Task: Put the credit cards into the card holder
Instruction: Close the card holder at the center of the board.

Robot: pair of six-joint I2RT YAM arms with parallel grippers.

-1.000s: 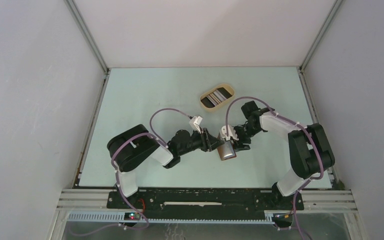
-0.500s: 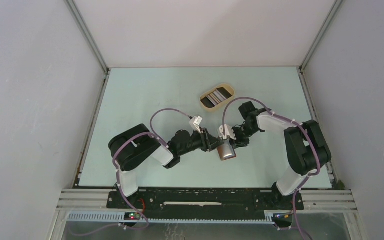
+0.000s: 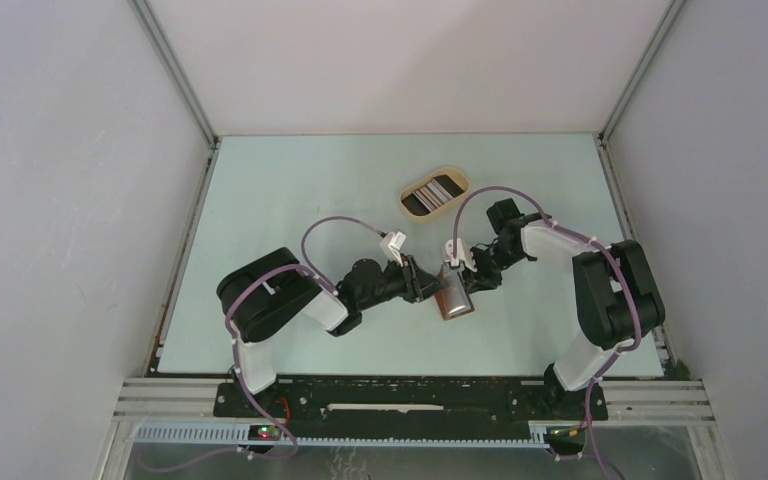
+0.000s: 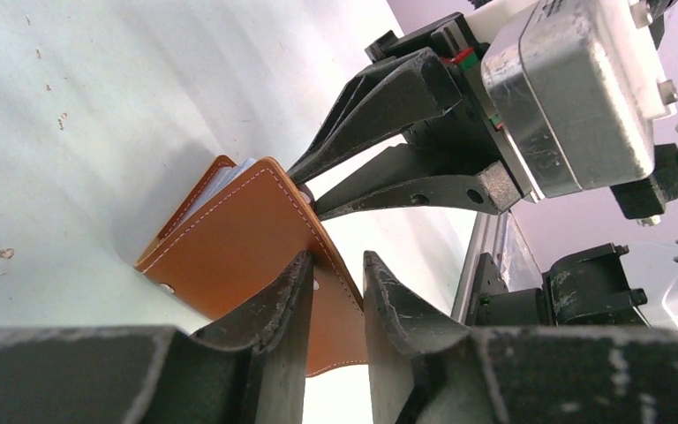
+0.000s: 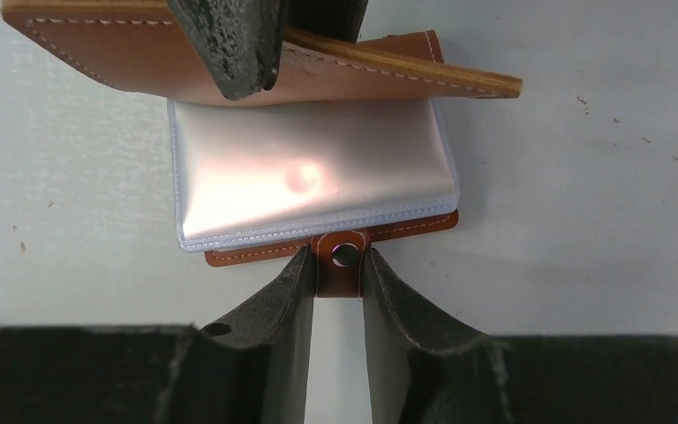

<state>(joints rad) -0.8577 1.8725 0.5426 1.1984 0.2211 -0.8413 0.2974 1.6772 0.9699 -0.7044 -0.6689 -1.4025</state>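
The left gripper (image 4: pixel 337 265) has its fingers drawn nearly together on the card holder (image 4: pixel 238 256), pinching the edge of the leather cover (image 5: pixel 124 53) and holding that flap lifted, tilted up off the rest of the wallet. Facing it, the right gripper (image 5: pixel 338 258) is likewise closed to a narrow gap, with the small closing tab (image 5: pixel 342 276) and its metal snap (image 5: pixel 345 254) caught between its two fingertips at the opposite edge. Between the two grips the card holder stands open. Its lower half lies flat on the counter (image 3: pixel 290 200), and a stack of clear plastic sleeves (image 5: pixel 309 168) is exposed under the raised cover. The sleeves show pale with a spot of glare, and whether any card sits inside them cannot be told. From above, the two arms meet near the middle of the counter, the left one reaching in from the left and the right one bent in from the right. The card holder sits just below their meeting fingertips, on the side nearer the arm bases. Farther back, apart from the card holder, a beige oval tray (image 3: pixel 407 203) lies at a slant. The credit cards (image 3: pixel 434 192) are inside it as dark and pale strips side by side.
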